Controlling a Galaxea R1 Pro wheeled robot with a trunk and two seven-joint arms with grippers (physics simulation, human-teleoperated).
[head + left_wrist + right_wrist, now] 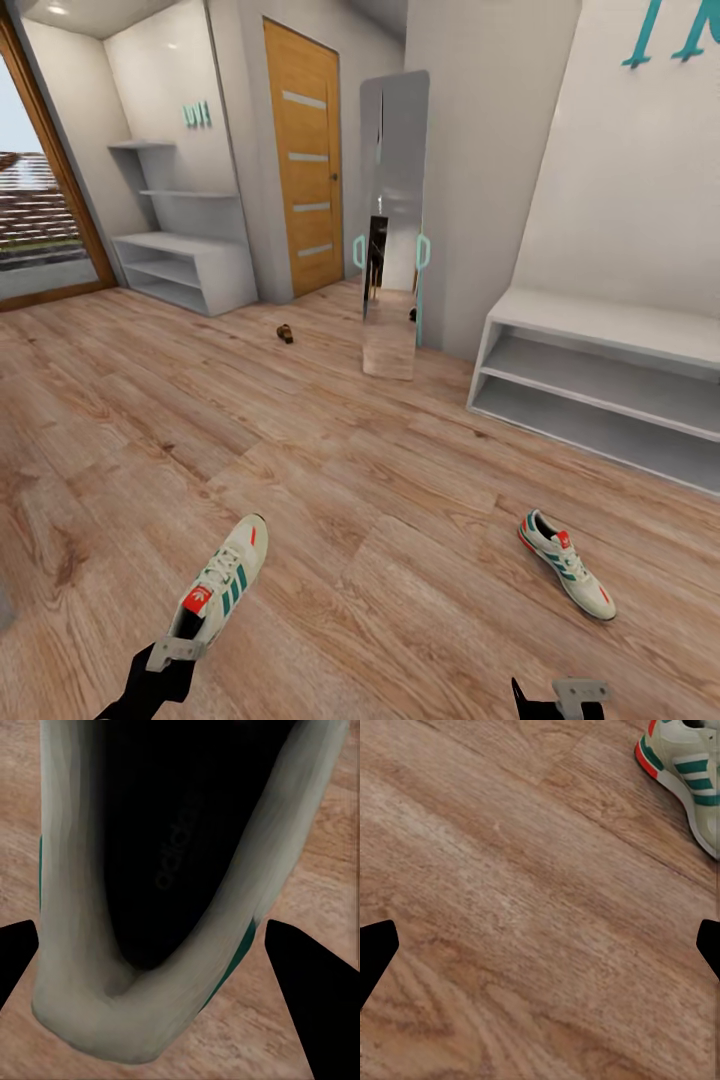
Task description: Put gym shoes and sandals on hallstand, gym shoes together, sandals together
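Gym shoe one (pixel 222 585) is being held, toe pointing away from the robot, heel end in the left gripper (pixel 172 652). In the left wrist view the heel and dark opening of this shoe (pixel 157 892) are being framed between the two dark fingertips (pixel 311 982), which are closed on either side of the heel; contact is being shown, so a grasp is being recorded. The approach from behind the heel is judged to be chosen because the collar offers a rim to pinch.

Gym shoe two (pixel 566 563) is lying well apart to the right, near the shoe rack (pixel 600 325). It is being seen ahead of the right gripper (pixel 560 698), at the edge of the right wrist view (pixel 690 772); that gripper is spread wide over bare floor (pixel 525 907), holding nothing.

A small brown object, possibly a sandal (pixel 285 334), is lying far off near the mirror (pixel 392 225); too small to confirm.
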